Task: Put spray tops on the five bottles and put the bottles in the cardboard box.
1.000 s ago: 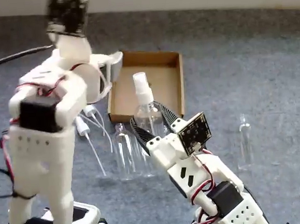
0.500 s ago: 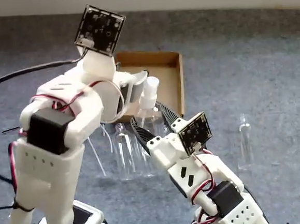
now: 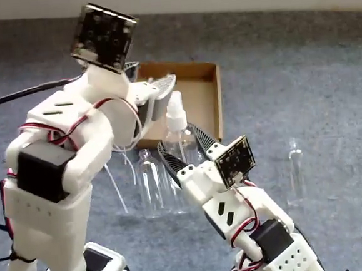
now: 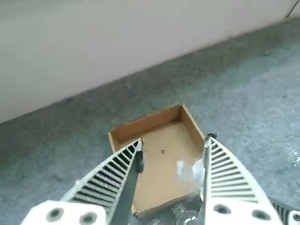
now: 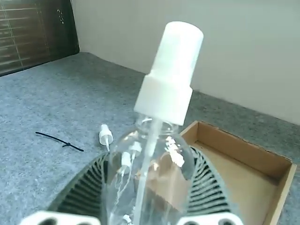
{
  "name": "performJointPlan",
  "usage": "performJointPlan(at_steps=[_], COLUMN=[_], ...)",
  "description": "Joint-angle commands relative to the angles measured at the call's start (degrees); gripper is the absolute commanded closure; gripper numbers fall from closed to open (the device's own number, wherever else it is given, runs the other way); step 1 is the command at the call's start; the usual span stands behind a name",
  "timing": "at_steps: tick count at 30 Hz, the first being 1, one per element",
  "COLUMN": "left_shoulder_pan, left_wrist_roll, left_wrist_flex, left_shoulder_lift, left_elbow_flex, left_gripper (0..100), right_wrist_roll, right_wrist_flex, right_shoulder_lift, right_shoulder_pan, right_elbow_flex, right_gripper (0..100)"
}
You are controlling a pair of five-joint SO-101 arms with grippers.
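We've got one capped bottle (image 3: 178,134) clamped in the right gripper (image 5: 151,161) mid-frame, left gripper (image 4: 173,140) partly open near the empty box (image 3: 218,101) upper centre (other bottles (image 3: 149,182) topless below), so most work's left.

The desk (image 3: 326,67) is covered in a grey, carpet-like fabric with a fine, mottled pile. A thin black cable tie (image 5: 60,141) lies flat on it, with a small lump partway along its length. Beyond the desk's far edge stands a plain pale wall (image 5: 262,51), and beside the wall hangs a dark slatted blind (image 5: 33,33).
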Motion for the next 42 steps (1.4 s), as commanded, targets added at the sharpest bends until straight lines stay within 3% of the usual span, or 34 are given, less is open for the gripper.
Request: performJointPlan(at_steps=[1,13,24,31,42], left_shoulder_pan=[2.1,2.5,4.4,-0.6,-0.9], left_wrist_roll=[-0.8,-0.9,-1.0,-4.0,-4.0], left_wrist_flex=[-1.0,5.7,6.8,-3.3,-3.4], left_shoulder_lift=[0.6,-0.2,-7.3,-1.7,10.6], left_elbow_flex=[-1.5,1.5,1.9,2.5,-4.2], left_gripper=[80,80,80,80,80], right_wrist_roll=[-0.3,-0.3,-0.3,-0.3,-0.3], right_wrist_flex=[-1.0,-1.0,-1.0,-1.0,-1.0], right_shoulder_lift=[0.4,0.4,0.4,0.2,0.1], right_shoulder_pan=[0.6,0.6,0.6,0.6,0.6], right_elbow_flex=[-0.7,-0.7,-0.7,-0.7,-0.7], right_gripper=[99.5,99.5,99.5,99.5,99.5])
